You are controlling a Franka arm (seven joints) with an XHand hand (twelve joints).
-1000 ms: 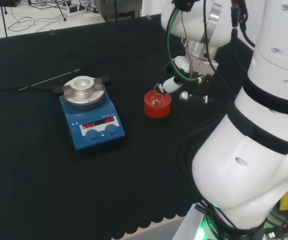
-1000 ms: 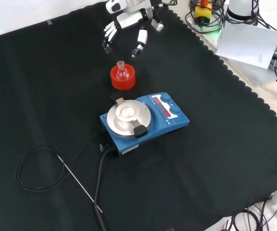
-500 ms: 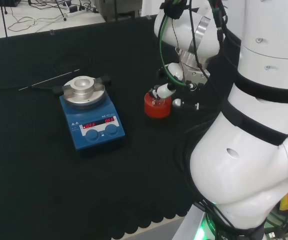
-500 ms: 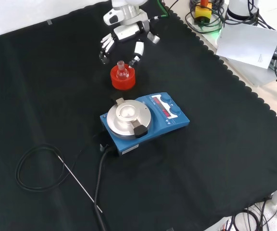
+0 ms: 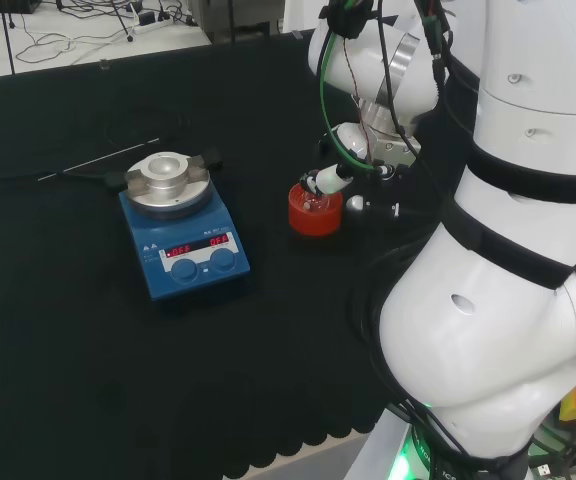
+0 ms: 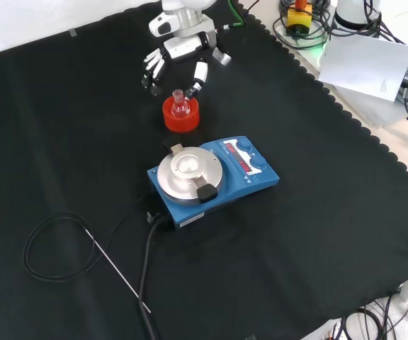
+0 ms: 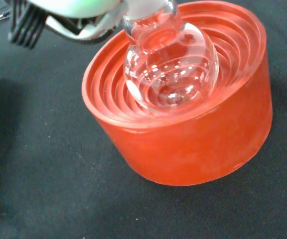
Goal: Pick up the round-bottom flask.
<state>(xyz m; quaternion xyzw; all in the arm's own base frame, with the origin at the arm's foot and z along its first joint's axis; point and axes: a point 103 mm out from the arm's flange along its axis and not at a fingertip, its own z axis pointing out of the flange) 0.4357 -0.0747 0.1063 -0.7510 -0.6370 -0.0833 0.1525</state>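
Note:
A small clear round-bottom flask (image 6: 179,103) stands upright in a red ribbed ring stand (image 6: 181,119) on the black cloth. In the front view the hand (image 6: 180,48) hangs just beyond and above the flask, open, its fingers (image 6: 149,69) spread to either side of the neck without touching it. The head view shows the flask (image 5: 314,200) in the stand (image 5: 315,215) with the hand (image 5: 334,178) right beside it. Seen close in the wrist view, the flask (image 7: 171,69) appears empty in the stand (image 7: 198,144), under a blurred white part of the hand (image 7: 78,7).
A blue hotplate stirrer (image 6: 214,177) with a round metal top stands just in front of the stand in the front view. A coiled black cable (image 6: 55,248) and a thin metal rod (image 6: 115,273) lie nearer the camera. The cloth's scalloped edge (image 6: 346,113) runs along the right.
The hand has come down and closer to the flask, its spread fingers now near the neck. Flask, stand and hotplate have not moved.

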